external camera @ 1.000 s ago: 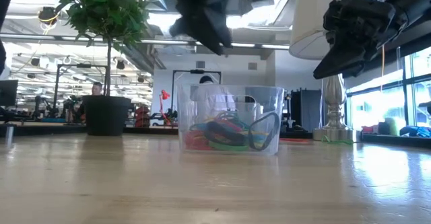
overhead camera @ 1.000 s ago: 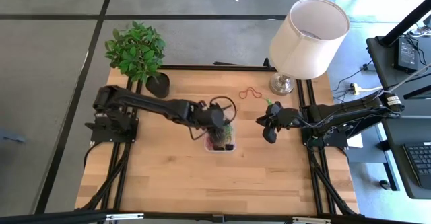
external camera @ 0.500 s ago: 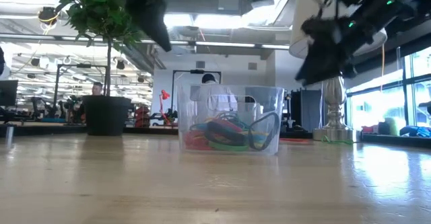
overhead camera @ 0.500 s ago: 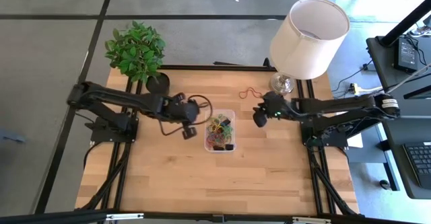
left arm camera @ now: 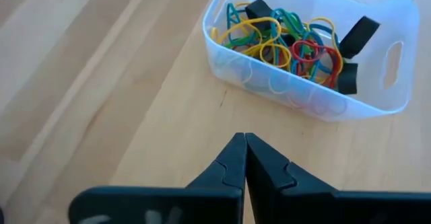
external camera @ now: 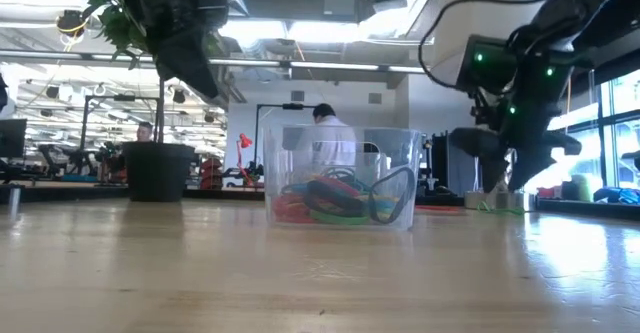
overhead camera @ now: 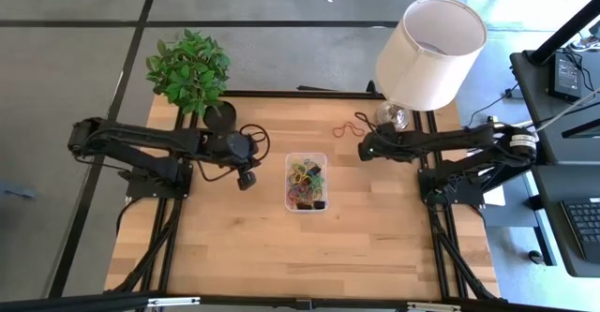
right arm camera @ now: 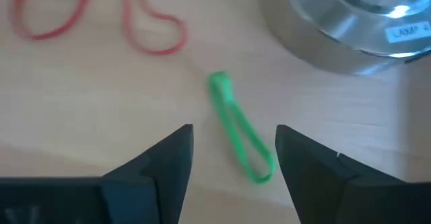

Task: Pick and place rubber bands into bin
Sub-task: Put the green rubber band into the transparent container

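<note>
At the far left of my counter [overhead camera: 234,246] stands the potted plant [overhead camera: 190,71], and just beside its pot my left pincer [overhead camera: 246,167] hangs with its fingers pressed together and nothing between them; it is well clear of the bin and looks to be waiting. In the middle sits the clear plastic bin [overhead camera: 321,155], already holding a heap of rubber bands [left arm camera: 286,35] in yellow, green, red and black, so I judge most of the job done. Further right, near the lamp base [right arm camera: 350,22], two bands are left loose on the wood: a twisted red band [right arm camera: 94,15] and a short green band [right arm camera: 239,140]. My right pincer [right arm camera: 232,157] hovers over the green one with its fingers spread wide on either side of it, not yet gripping. What remains, as far as I can see, is carrying these two across.
</note>
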